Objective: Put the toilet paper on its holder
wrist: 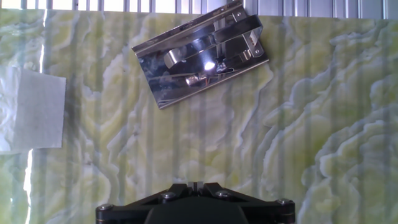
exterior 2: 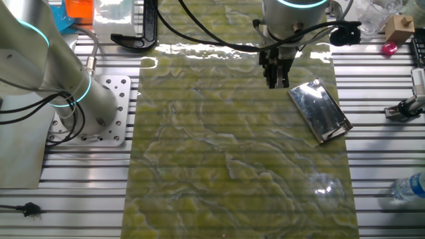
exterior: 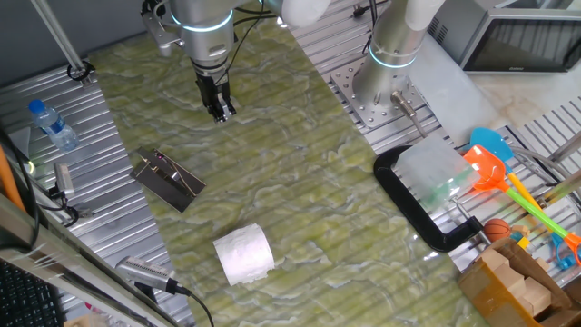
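No contact with either task object has been made, so the step in hand is judged to be the approach before the first grasp. In one fixed view the hand (exterior: 220, 111) is seen hanging over the green marbled worktop (exterior: 300, 182) in the upper left of the frame, with nothing between its fingers; they appear drawn close together, though whether they are fully clenched cannot be told. The toilet paper (exterior: 244, 253) is found lying on its side low in the frame, slightly left of centre, well apart from the hand. The holder (exterior: 168, 178), a shiny metal plate with a thin rod, lies flat on the worktop at centre left, between the hand and the roll. In the other fixed view the hand (exterior 2: 277, 72) is placed near the top, just beside the holder (exterior 2: 320, 111), and the roll is out of frame. In the hand view the holder (wrist: 202, 55) fills the upper centre and the toilet paper (wrist: 31, 111) is cut by the left edge. The next move is judged to call for travel to the roll, the fingers spread wide enough to span it, and a gentle squeeze, since soft paper deforms easily.
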Tool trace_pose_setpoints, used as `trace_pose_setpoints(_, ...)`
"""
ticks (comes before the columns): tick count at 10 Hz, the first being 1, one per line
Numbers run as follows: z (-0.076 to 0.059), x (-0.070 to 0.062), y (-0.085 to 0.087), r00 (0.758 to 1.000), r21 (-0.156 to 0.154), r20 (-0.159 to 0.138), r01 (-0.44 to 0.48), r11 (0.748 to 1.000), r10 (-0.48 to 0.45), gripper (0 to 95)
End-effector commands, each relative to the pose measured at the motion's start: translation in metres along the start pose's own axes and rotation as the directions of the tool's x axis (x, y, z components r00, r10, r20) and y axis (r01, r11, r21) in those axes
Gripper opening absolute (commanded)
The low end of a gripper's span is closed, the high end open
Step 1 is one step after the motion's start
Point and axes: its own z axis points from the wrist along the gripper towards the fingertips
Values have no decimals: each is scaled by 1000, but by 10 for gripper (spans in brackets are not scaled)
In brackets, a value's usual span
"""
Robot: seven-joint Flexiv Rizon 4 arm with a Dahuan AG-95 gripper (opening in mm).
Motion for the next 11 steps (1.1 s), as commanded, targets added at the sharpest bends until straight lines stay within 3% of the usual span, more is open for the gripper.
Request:
trace_pose_setpoints(1,0,0,0,1000,1,0,0,1000,0,0)
trace_pose_setpoints(11,0,0,0,1000,1,-4,-22,1000,22,0)
